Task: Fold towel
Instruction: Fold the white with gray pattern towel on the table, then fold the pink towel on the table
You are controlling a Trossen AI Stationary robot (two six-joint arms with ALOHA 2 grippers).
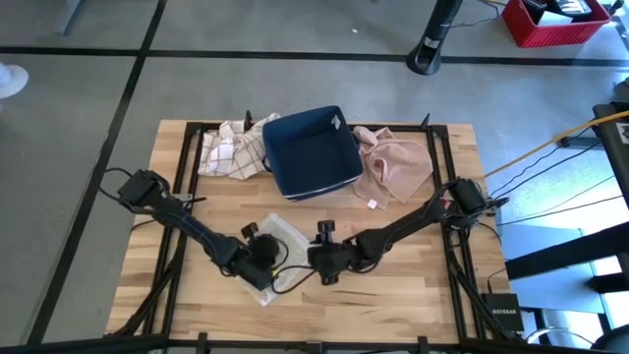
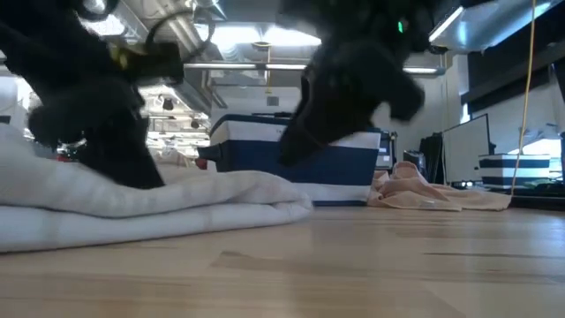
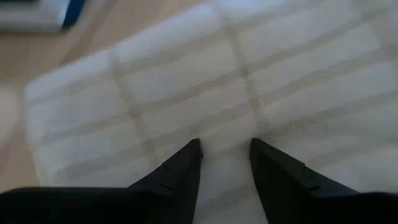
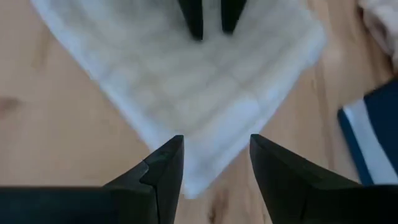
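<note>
Showing as two slim, matte-black jointed arms, the left arm (image 1: 187,221) entering from the middle left of the overhead frame and the right arm (image 1: 413,221) from the middle right, each running from a blocky black base housing through narrow links to a chunkier wrist near the lower centre. Trailing thin black cables in loops beside the wrists and down toward the bottom edge. Ending in pairs of dark, smooth, wedge-shaped fingers (image 3: 177,180) tapering to blunt points at the bottom of each wrist frame, the other pair (image 4: 165,168) looking identical, with a small green light glowing near the top of the table-level frame.
</note>
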